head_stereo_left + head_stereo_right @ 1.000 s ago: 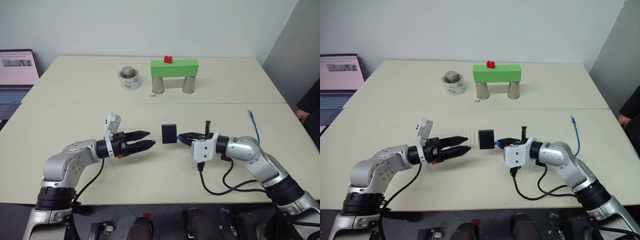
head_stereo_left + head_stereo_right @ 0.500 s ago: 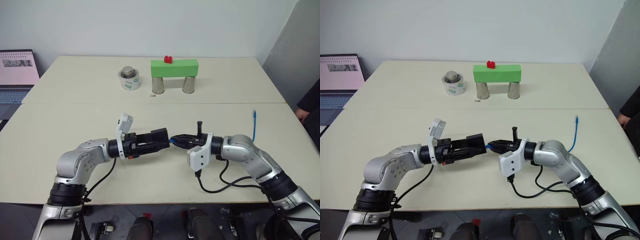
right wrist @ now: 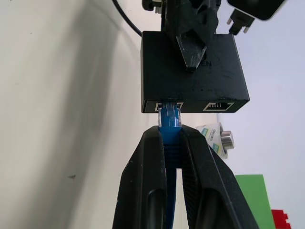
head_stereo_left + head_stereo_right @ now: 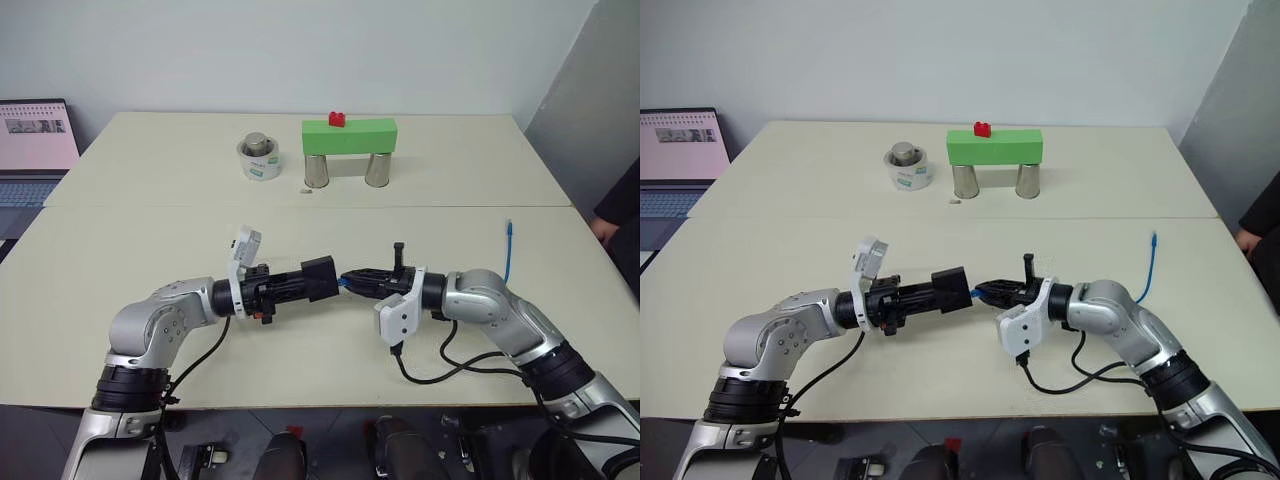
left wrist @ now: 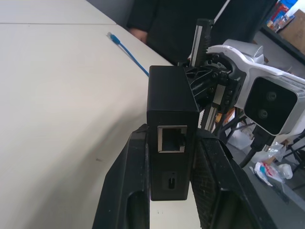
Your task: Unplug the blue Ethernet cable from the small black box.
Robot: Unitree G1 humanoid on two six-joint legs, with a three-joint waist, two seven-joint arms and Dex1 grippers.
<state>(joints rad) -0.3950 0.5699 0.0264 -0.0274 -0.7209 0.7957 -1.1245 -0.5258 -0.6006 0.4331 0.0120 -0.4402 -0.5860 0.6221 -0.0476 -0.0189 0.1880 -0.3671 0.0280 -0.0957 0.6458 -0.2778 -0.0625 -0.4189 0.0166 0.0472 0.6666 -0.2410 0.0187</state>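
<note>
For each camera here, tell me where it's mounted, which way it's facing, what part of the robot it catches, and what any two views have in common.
Left eye and right eye views: on the head, looking forward and down over the table; both arms show, left gripper meeting right gripper.
Left wrist view: along the left fingers, clamped on the small black box; the right gripper's white camera housing sits behind.
Right wrist view: along the right fingers, pinching the blue Ethernet cable, plugged into the box.
Shared: both wrist views show the box.
</note>
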